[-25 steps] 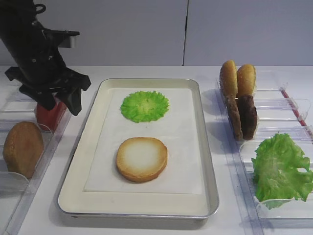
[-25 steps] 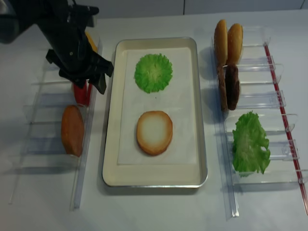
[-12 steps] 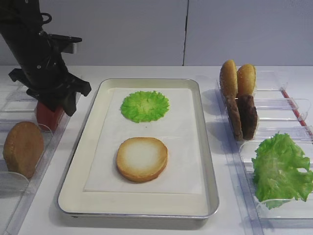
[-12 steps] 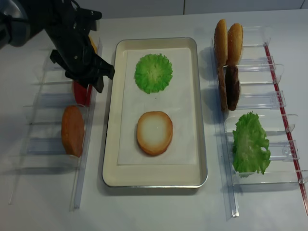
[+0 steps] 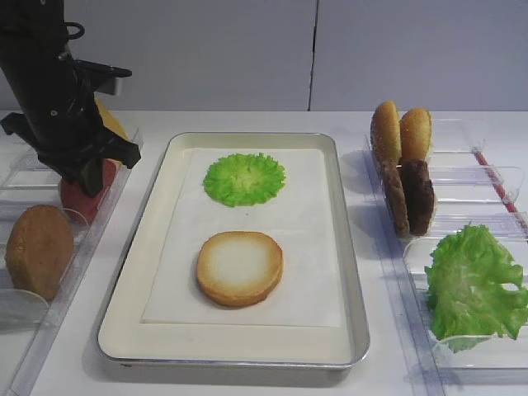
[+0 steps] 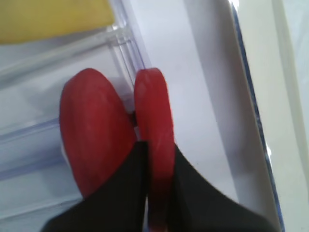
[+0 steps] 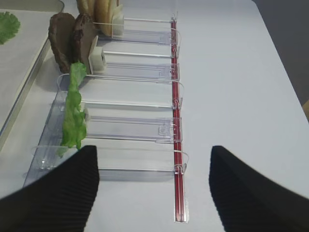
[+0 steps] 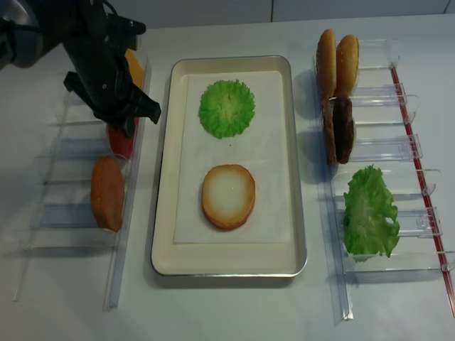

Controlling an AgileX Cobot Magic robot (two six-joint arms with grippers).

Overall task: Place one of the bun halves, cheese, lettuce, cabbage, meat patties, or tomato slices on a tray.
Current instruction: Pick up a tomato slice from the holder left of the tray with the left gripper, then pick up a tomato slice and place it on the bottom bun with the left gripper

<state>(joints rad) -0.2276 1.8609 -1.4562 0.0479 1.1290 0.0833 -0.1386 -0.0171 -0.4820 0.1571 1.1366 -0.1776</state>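
Left pincer [image 6: 157,193] grips tomato slice [image 6: 155,140].

Tray [image 5: 351,272] matt cream with shiny silver metal rim, matt white paper liner [image 5: 297,239] inside; racks [image 8: 387,149] beside tray clear glossy plastic; tomato slices [image 6: 154,125] smooth matt red; patties [image 7: 63,41] rough dark brown

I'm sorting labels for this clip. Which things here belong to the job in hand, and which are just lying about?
In the job:
- left claw, shut on one of the tomato slices
- tray, where the slice should go
- bun half and cabbage, already on the tray

Lying about for now:
- meat patties
- lettuce
- cheese
- clear racks
- right claw, open
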